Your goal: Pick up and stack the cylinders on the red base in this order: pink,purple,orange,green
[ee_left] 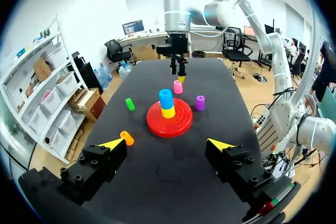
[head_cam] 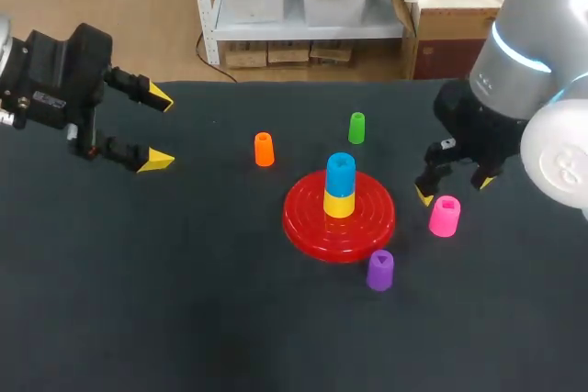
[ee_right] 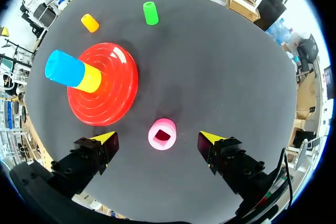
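A dark cloth-covered table (head_cam: 184, 319) carries everything. Near its middle sits the red base (head_cam: 299, 227), a ribbed disc with a yellow cylinder (head_cam: 339, 206) already on its centre and a blue cylinder (head_cam: 340, 172) on top of that, so the four named pieces will have to go above the blue one. The right claw (head_cam: 454, 188) hangs directly over the pink cylinder (head_cam: 445, 216), fingers spread wide and holding nothing. In the right wrist view the pink piece stands upright on the cloth between the two yellow tips, apart from both, its hollow end facing up toward the claw. That placement makes sense, since pink comes first in the order: I judge the claw is lined up to straddle it, and the wide spread leaves room on either side before closing. From this claw the base lies just beside, on the side toward the other arm. The purple cylinder (head_cam: 380, 270) is near, and the green cylinder (head_cam: 356, 127) and orange cylinder (head_cam: 264, 149) stand beyond the base. The left claw (head_cam: 158, 128) is also wide open and empty, held at the table's edge well apart from the stack. The orange piece is the nearest thing ahead of it, with the base farther on. Probably it is kept back there to leave the route to the base free for the right arm. None of the four pieces is stacked yet.
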Robot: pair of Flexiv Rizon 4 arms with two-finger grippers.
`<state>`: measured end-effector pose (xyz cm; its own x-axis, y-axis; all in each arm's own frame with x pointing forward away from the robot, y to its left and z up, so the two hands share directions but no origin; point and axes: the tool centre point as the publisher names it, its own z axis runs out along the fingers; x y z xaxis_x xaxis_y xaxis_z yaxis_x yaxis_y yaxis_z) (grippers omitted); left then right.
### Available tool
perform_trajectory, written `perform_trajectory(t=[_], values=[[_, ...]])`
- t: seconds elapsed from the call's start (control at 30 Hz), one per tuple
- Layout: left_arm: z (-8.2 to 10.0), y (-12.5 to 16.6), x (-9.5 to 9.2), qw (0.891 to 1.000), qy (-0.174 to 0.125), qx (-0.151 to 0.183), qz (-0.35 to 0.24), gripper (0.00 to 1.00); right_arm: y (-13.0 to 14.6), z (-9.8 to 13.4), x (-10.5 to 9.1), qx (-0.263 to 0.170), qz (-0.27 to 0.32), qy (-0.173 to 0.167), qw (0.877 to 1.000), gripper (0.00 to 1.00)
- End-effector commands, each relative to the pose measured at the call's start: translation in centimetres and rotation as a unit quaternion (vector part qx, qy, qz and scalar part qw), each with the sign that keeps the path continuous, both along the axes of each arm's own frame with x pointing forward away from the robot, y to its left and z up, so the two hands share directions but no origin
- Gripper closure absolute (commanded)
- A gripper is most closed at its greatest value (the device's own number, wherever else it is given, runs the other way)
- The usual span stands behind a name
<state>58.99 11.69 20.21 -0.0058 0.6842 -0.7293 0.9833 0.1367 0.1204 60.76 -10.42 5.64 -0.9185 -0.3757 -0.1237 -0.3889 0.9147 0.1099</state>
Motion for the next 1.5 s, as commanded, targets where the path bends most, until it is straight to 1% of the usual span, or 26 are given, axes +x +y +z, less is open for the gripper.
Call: perform_trajectory(t=[0.03,0.3,0.33,0.37,0.43,0.47,0.5,0.57,0.63,0.77,0.97,1.0,1.03,1.13,1.37,1.47,1.5], values=[[-0.2,0.1,0.0,1.000,-0.001,-0.001,-0.001,0.00,0.0,0.0,-0.1,-0.001,-0.001,-0.001,1.000,0.00],[-0.2,0.1,0.0,1.000,-0.001,-0.001,-0.001,0.00,0.0,0.0,-0.1,-0.001,-0.001,-0.001,1.000,0.00],[-0.2,0.1,0.0,1.000,-0.001,-0.001,-0.001,0.00,0.0,-0.2,-0.1,-0.008,-0.001,0.003,1.000,0.00],[-0.2,0.1,0.0,1.000,-0.001,-0.001,-0.001,0.00,0.0,-0.5,-0.2,-0.036,-0.001,0.007,0.999,0.00],[-0.2,0.1,0.0,1.000,-0.001,-0.001,-0.001,0.00,-0.1,-0.9,-0.2,-0.060,-0.006,0.021,0.998,0.00],[-0.2,0.1,0.0,1.000,-0.001,-0.001,-0.001,0.00,-0.1,-1.0,-0.2,-0.069,-0.006,0.023,0.997,0.00],[-0.2,0.1,0.0,1.000,-0.001,-0.001,-0.001,0.00,-0.2,-1.2,-0.2,-0.087,-0.008,0.026,0.996,0.00],[-0.2,0.1,0.0,1.000,-0.001,-0.001,-0.001,0.00,-0.3,-1.4,-0.1,-0.085,-0.014,0.028,0.996,0.00],[-0.2,0.1,0.0,1.000,-0.001,-0.001,-0.001,0.00,-0.3,-1.4,-0.2,-0.098,-0.009,0.025,0.995,0.00],[-0.2,0.1,0.0,1.000,-0.001,-0.001,-0.001,0.00,-0.2,-1.8,-0.2,-0.102,-0.010,0.028,0.994,0.00],[-0.2,0.1,0.0,1.000,-0.001,-0.001,-0.001,0.00,-0.3,-2.4,-0.4,-0.082,-0.018,0.035,0.996,0.00],[-0.2,0.1,0.0,1.000,-0.001,-0.001,-0.001,0.00,-0.4,-2.5,-0.4,-0.077,-0.022,0.037,0.996,0.04],[-0.2,0.1,0.0,1.000,-0.001,-0.001,-0.001,0.00,-0.4,-2.5,-0.4,-0.074,-0.023,0.038,0.996,0.15],[-0.2,0.1,0.0,1.000,-0.001,-0.001,-0.001,0.00,-0.4,-2.6,-0.4,-0.073,-0.023,0.037,0.996,0.24],[-0.2,0.1,0.0,1.000,-0.001,-0.001,-0.001,0.00,-0.1,-3.0,-0.7,-0.070,-0.021,0.036,0.997,0.25],[-0.2,0.1,0.0,1.000,-0.001,-0.001,-0.001,0.00,-0.1,-3.1,-0.8,-0.066,-0.022,0.036,0.997,0.32],[-0.2,0.1,0.0,1.000,-0.001,-0.001,-0.001,0.00,-0.1,-3.1,-0.8,-0.063,-0.022,0.036,0.997,0.37]])
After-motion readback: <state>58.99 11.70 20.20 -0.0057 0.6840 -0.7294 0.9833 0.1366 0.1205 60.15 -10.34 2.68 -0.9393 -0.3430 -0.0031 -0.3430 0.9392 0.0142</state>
